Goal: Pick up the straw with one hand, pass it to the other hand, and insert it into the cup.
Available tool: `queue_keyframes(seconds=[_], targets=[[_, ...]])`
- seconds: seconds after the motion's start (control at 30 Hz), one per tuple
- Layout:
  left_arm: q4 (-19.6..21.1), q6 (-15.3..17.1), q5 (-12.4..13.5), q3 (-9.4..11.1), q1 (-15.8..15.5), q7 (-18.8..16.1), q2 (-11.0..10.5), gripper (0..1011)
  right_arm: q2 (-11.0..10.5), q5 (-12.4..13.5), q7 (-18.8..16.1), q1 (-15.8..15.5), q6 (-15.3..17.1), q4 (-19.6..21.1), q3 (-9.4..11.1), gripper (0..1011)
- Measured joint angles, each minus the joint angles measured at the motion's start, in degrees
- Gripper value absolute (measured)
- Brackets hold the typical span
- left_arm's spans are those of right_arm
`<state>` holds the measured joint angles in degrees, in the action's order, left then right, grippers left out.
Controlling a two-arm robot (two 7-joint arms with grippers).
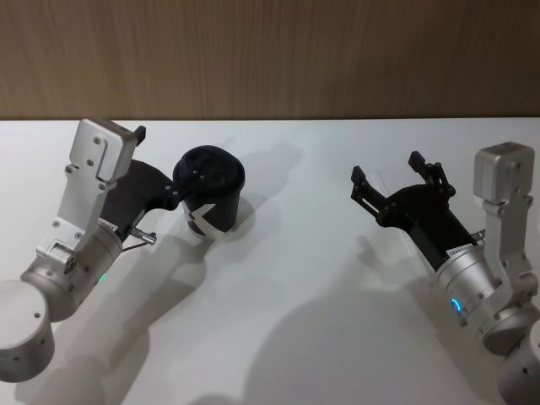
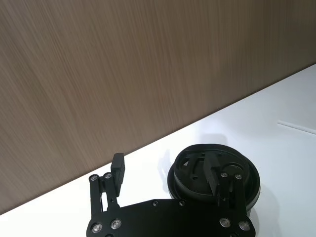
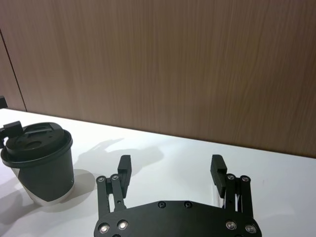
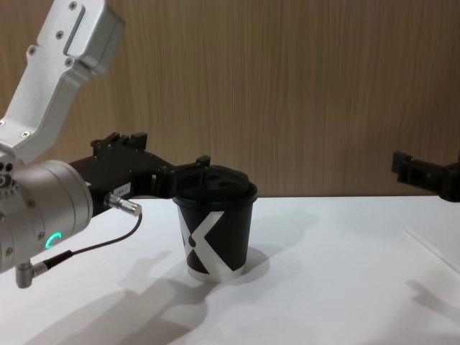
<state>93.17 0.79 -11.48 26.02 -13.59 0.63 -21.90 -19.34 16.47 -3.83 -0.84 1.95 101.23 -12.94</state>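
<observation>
Straw (image 4: pixel 433 251) is down flat on the white table (image 1: pixel 312 278), a thin pale line running towards the right edge of the chest view. Now across the head view from the left. The left tool (image 1: pixel 160 164) reaches in from the lower left on its silver wrist, jaws spread wide and gripping nothing. One finger (image 1: pixel 139 132) points out over bare table, and the other sits right at the lid of the cup (image 1: pixel 215 190). The left wrist view shows that second finger crossing over the lid's rim. The cup stands upright just left of centre, black with a white X-like mark, a white base band and a domed black lid. In the right half of the frame, the right tool (image 1: pixel 386 167) comes up from the lower right corner. Its fingers are wide apart with nothing between them, and it hangs above the table well clear of the cup. A wood-grain wall (image 1: pixel 270 59) runs along the top of the frame.
</observation>
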Motion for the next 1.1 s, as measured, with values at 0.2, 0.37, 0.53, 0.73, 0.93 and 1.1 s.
queue_keyframes(seconds=[0.2, 0.37, 0.53, 0.73, 0.93, 1.1], targets=[[0.0, 0.0, 0.0, 0.0, 0.0, 0.0, 0.0, 1002, 0.0, 0.0, 0.0, 0.0, 0.0, 0.0, 0.0, 1001], [0.0, 0.0, 0.0, 0.0, 0.0, 0.0, 0.0, 1003, 0.0, 0.0, 0.0, 0.0, 0.0, 0.0, 0.0, 1001], [0.0, 0.0, 0.0, 0.01, 0.0, 0.0, 0.0, 1003, 0.0, 0.0, 0.0, 0.0, 0.0, 0.0, 0.0, 1001], [0.0, 0.0, 0.0, 0.0, 0.0, 0.0, 0.0, 1003, 0.0, 0.0, 0.0, 0.0, 0.0, 0.0, 0.0, 1001], [0.0, 0.0, 0.0, 0.0, 0.0, 0.0, 0.0, 1003, 0.0, 0.0, 0.0, 0.0, 0.0, 0.0, 0.0, 1001], [0.0, 0.0, 0.0, 0.0, 0.0, 0.0, 0.0, 1002, 0.0, 0.0, 0.0, 0.0, 0.0, 0.0, 0.0, 1001]])
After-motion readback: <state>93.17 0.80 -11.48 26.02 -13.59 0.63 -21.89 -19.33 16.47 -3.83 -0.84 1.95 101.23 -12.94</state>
